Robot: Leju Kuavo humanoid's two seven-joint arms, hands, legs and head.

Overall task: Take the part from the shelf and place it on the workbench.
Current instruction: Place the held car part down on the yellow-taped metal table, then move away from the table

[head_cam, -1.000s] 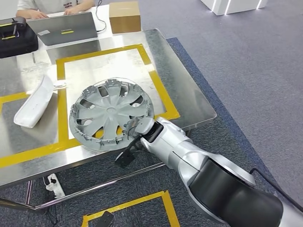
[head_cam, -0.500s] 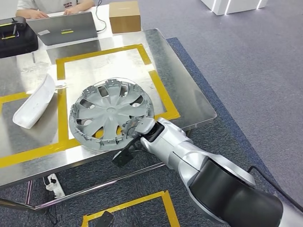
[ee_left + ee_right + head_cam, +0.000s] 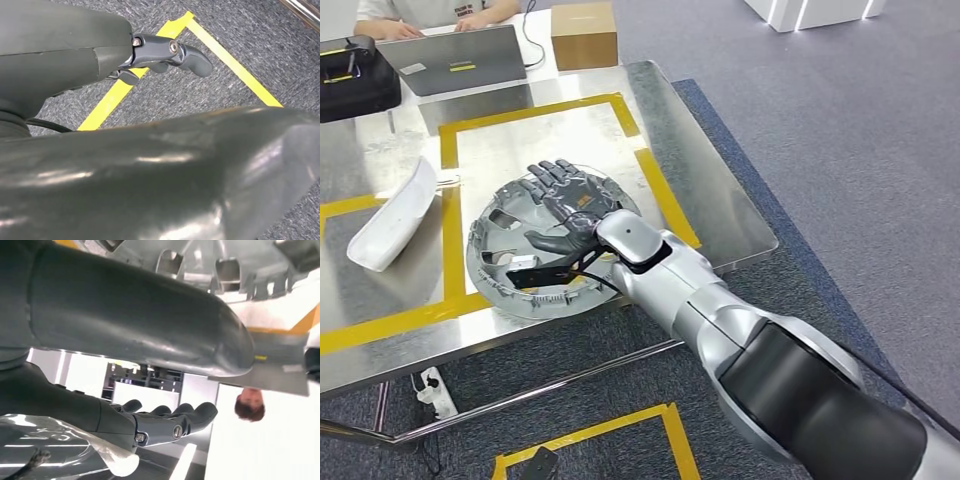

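The part, a silver hubcap (image 3: 501, 250), lies flat on the steel workbench (image 3: 712, 200), across the near edge of a yellow tape frame. My right hand (image 3: 565, 205) hovers over the hubcap with its fingers stretched out and apart, holding nothing. The right wrist view shows those dark fingers (image 3: 170, 422) extended and the hubcap's clipped rim (image 3: 196, 267) close by. My left hand (image 3: 166, 50) hangs over the grey carpet with its fingers out and slightly bent and nothing in them.
A white curved part (image 3: 392, 215) lies on the bench to the left. At the far edge are a laptop (image 3: 452, 60), a cardboard box (image 3: 584, 35), a black case (image 3: 354, 75) and a seated person (image 3: 433, 10). Yellow tape (image 3: 622, 430) marks the floor.
My right hand has come away from the hubcap's near rim at the table edge and swung up over the hubcap, fingers now spread. The hubcap has stayed in place.
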